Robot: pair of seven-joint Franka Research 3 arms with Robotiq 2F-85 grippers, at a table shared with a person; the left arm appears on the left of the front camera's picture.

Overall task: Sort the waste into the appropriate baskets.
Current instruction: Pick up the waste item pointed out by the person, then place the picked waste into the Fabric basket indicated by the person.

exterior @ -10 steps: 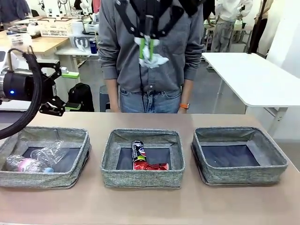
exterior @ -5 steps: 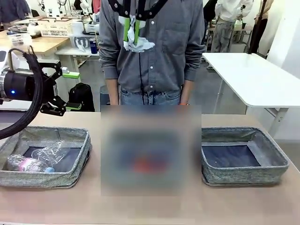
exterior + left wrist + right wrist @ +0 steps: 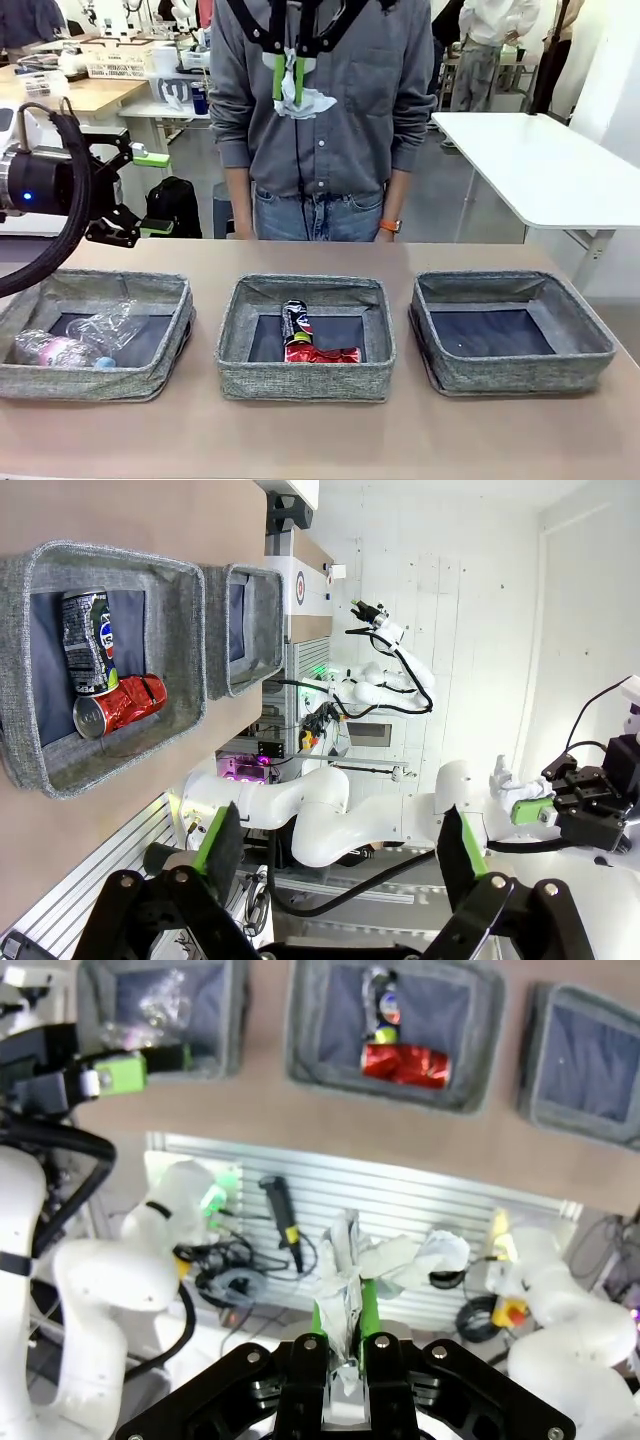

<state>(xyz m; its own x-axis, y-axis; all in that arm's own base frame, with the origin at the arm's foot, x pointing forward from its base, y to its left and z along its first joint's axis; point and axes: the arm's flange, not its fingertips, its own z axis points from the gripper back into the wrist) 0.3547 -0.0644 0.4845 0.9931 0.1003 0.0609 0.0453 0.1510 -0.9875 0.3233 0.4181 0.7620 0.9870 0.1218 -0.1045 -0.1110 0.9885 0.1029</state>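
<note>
On the counter [image 3: 300, 440] stand three grey woven baskets. The left basket [image 3: 95, 335] holds clear plastic bottles [image 3: 85, 338]. The middle basket [image 3: 305, 338] holds a dark printed can [image 3: 295, 322] touching a red drink can [image 3: 322, 354]. The right basket [image 3: 510, 332] shows only its dark bottom. Behind the left basket, the left gripper [image 3: 150, 192] hangs with fingers spread apart. High up, in front of the person [image 3: 320, 120], the right gripper [image 3: 290, 82] has its fingers clenched on a crumpled white tissue.

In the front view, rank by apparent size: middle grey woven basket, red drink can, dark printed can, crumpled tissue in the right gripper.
1. Middle grey woven basket
2. Red drink can and dark printed can: look alike
3. Crumpled tissue, unsure: farther and partly hidden in right gripper
</note>
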